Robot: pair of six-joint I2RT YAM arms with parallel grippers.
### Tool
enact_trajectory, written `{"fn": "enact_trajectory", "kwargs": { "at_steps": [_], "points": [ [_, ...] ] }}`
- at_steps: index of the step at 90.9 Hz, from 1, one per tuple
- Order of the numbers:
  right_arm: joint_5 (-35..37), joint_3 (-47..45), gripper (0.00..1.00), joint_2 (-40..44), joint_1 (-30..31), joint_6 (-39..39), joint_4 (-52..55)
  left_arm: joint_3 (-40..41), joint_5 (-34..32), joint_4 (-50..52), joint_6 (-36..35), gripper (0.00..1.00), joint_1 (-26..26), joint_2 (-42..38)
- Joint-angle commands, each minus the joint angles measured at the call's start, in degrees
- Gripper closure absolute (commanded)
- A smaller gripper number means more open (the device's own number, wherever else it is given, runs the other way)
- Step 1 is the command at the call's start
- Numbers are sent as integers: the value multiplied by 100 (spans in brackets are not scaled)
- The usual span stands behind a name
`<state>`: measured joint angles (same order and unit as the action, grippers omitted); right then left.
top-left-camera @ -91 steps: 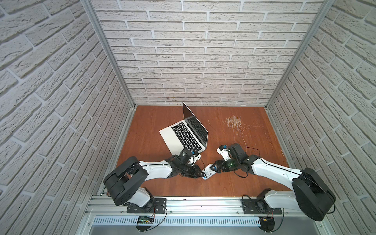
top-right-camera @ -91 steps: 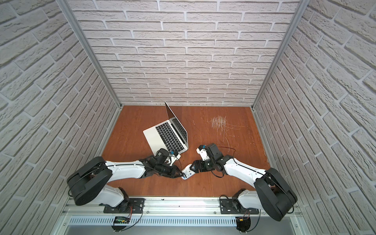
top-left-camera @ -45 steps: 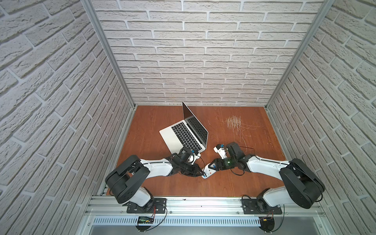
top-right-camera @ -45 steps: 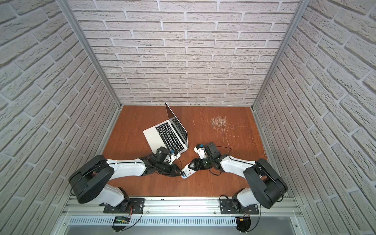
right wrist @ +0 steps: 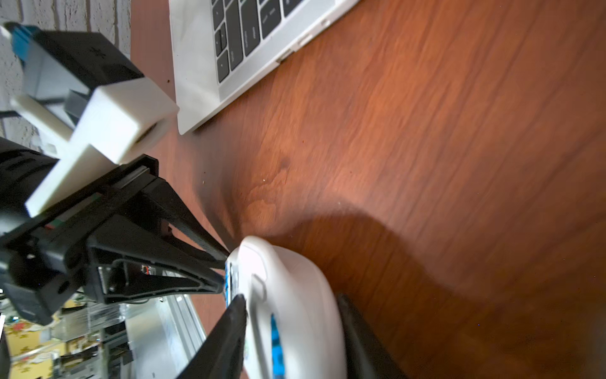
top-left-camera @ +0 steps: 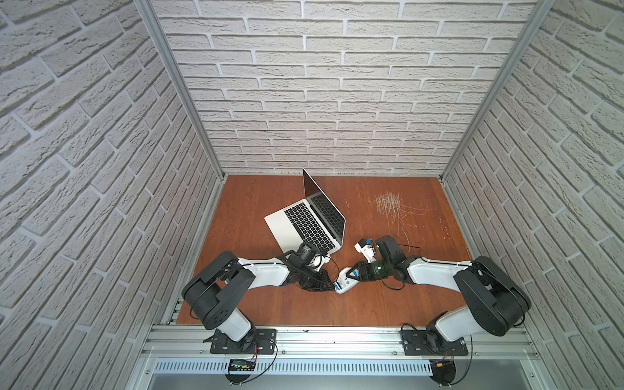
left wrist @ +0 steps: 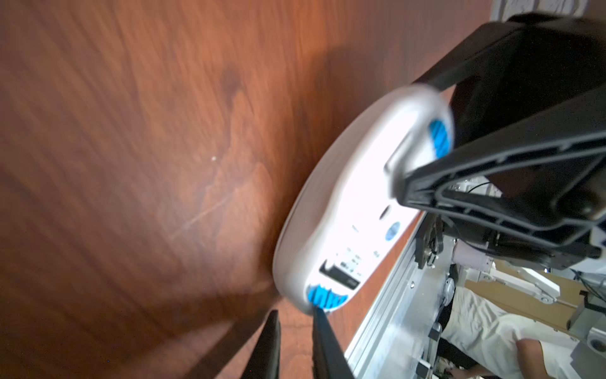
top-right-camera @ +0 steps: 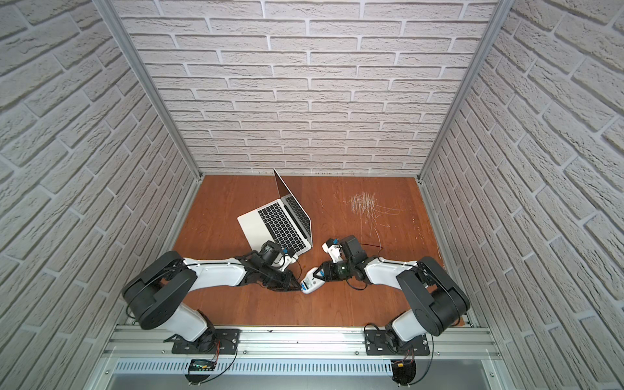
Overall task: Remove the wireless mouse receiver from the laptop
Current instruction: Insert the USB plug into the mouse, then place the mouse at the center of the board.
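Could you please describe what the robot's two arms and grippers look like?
Both the left arm and right arm have white links, bulky black joints and thin black cables. The left gripper and right gripper have black ribbed, tapering fingers.

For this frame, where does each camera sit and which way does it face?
Top views: high over the front rail, looking down at table and laptop; left arm, right arm whole.
Left wrist: on the left arm, facing the mouse underside; left gripper tips and right gripper show.
Right wrist: on the right arm, facing mouse and laptop corner; right gripper flanks the mouse, left gripper opposite.
Shared: both wrist views show the mouse.
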<state>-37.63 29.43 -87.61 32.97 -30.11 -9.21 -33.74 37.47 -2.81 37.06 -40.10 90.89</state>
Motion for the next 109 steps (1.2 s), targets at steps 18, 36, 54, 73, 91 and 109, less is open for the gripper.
{"fn": "enact_trajectory", "kwargs": {
  "at_steps": [18,36,54,73,91,109],
  "points": [
    [-298,-110,52,-139,52,-184,-198,-219,-188,204,-212,100,-17,299],
    [-242,-126,60,-96,46,-177,-180,-159,-205,161,-191,100,-16,231],
    [-18,-89,75,116,34,-95,-18,-44,-297,134,-143,100,-17,14],
    [845,-2,84,1049,33,300,749,216,-631,264,117,82,-9,-1021],
    [1559,196,88,1857,71,700,1449,320,-1218,1043,200,57,67,-2450],
    [3153,664,90,2238,528,1245,2284,262,-2098,1858,483,44,277,-3381]
  ]
}}
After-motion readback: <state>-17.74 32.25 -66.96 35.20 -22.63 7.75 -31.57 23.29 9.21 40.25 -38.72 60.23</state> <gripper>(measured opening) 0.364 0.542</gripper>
